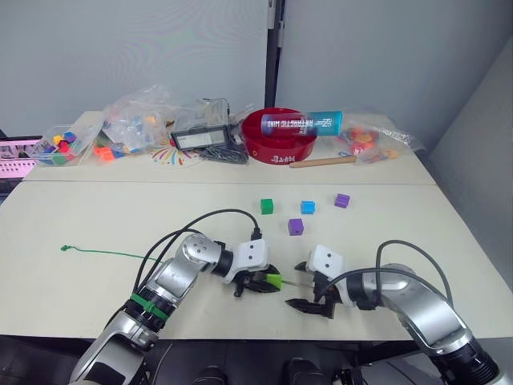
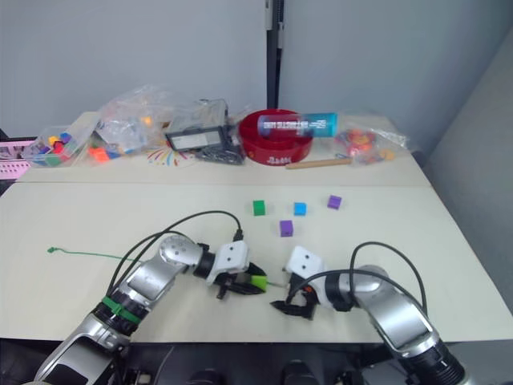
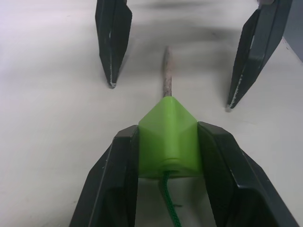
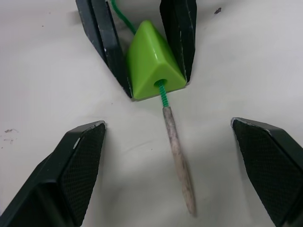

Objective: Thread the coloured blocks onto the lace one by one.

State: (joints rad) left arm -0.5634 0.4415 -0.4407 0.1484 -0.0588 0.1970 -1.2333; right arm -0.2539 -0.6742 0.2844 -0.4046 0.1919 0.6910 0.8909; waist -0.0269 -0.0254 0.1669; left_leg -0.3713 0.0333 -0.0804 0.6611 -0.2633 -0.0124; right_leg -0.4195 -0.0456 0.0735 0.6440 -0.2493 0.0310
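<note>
The left gripper point(image 1: 258, 282) is clamped on the lime green block point(image 3: 168, 139), one black finger flat against each side. It is smooth, glossy plastic with rounded edges, turned so a corner ridge faces up. The lace point(image 4: 163, 93), a thin twisted green cord, runs through its hole, and the stiff pale tip point(image 4: 180, 158) sticks out of the far face, rough, mottled and tapering to a point. Behind the block the cord passes back between the fingers and is cut off by the edge of the left wrist view; from the head it trails away to that arm's left across the pale table point(image 1: 96, 220) and ends in a small knot point(image 1: 63, 249).

Facing it, the right gripper point(image 1: 311, 293) stands spread wide, nothing gripped between its fingers point(image 4: 78, 168), whose inner pads are finely cross-hatched. The tip lies in the gap between them, touching neither.

Beyond both grippers, well apart from them, four more blocks sit loose: a purple block point(image 1: 296, 228) nearest, then a dark green block point(image 1: 267, 207), a blue block point(image 1: 308, 208) and a second purple block point(image 1: 342, 200). Their holes are too small to make out.
</note>
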